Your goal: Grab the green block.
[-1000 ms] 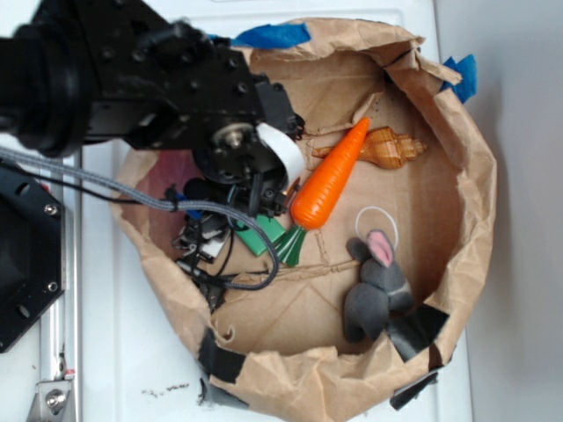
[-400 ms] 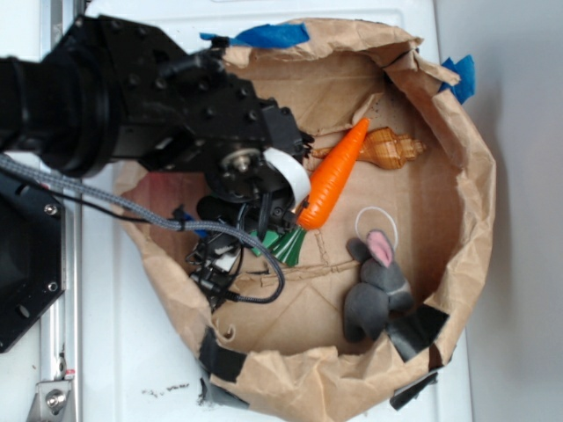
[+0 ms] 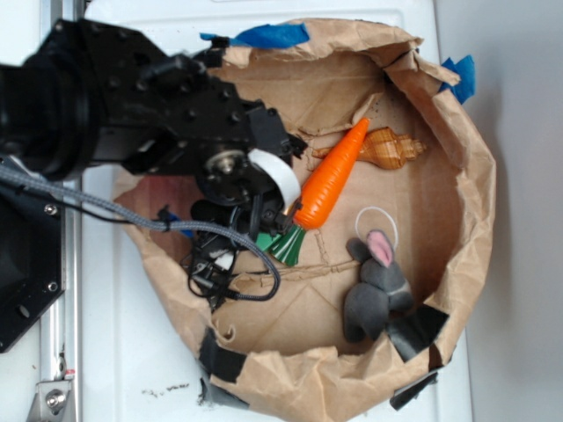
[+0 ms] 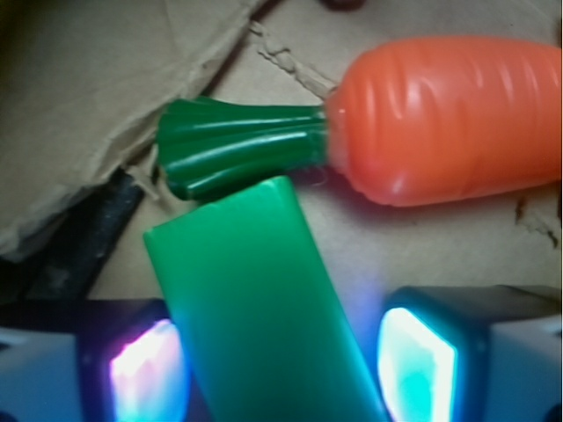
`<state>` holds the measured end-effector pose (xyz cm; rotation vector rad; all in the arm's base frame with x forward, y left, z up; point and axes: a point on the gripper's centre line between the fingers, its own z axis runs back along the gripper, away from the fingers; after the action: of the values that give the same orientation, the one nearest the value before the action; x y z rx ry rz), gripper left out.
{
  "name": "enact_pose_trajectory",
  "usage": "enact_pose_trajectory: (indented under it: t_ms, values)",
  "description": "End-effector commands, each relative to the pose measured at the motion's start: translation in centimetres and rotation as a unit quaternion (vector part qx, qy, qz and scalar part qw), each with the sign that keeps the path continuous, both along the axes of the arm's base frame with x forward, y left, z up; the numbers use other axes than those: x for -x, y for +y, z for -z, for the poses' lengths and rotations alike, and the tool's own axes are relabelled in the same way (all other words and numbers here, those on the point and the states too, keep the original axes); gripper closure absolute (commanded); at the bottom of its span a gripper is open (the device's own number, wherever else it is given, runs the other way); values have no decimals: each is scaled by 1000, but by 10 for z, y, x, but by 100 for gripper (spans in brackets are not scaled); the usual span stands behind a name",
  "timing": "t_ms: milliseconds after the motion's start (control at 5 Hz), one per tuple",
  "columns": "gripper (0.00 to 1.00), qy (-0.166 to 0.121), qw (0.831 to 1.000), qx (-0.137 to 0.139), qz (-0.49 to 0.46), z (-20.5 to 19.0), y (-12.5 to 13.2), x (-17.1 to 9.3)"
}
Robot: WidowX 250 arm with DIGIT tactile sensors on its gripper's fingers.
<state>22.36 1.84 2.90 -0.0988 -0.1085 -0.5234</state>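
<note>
Block (image 4: 259,299) is seen btwn the open gripper's (image 4: 281,365) pads, not yet gripped, long axis running fwd toward the carrot (image 4: 440,119).

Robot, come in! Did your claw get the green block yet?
Claw open, straddling green block. Not gripped yet. Toy carrot's leafy top touching block's far end.
</note>
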Motion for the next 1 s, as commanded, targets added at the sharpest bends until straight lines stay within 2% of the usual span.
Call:
enact_pose_trajectory:
  t_ms: [0, 400, 600, 800]
  values:
    - [100, -16, 1000, 0, -1, -9, -2, -1]
    - [100, -22, 992, 6, -126, -58, 9, -5]
    - [100, -19, 971, 29, -236, -102, 12, -1]
    - [100, -4, 945, 33, -327, -127, 15, -8]
